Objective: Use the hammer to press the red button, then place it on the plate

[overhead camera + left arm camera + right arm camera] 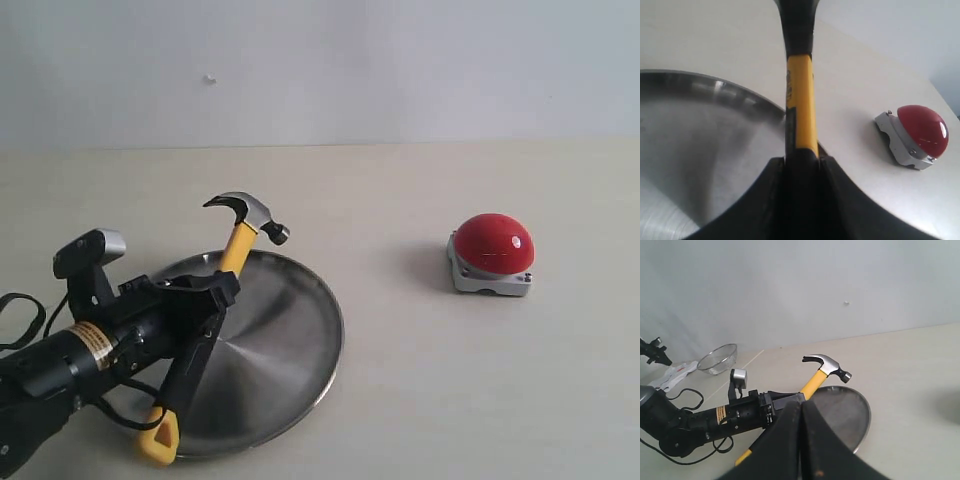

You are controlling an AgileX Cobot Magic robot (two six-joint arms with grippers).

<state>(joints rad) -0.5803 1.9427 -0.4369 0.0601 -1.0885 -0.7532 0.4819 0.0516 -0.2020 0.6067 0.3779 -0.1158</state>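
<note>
Left fingers [765, 200] clench the hammer [238, 248] mid-handle over the plate [290, 350], lower left of frame, and the right fingers [785, 445] are closed on nothing; risk: the handle pivots in the grip when pressing the red button [492, 243], well apart at right.

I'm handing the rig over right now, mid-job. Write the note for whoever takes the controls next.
Left gripper: shut on the hammer, gripping the handle near where yellow meets black.
Right gripper: shut, empty, held back from the work.
Hammer: slanted over the plate, with the head raised past the far rim and the butt end at the near rim.
Red button: on the table to the right, well apart from the hammer and plate.
Done: hammer picked up. The views do not show whether the button has been pressed.
Left: press the button if that is not done, then lay the hammer on the plate and release it.
</note>
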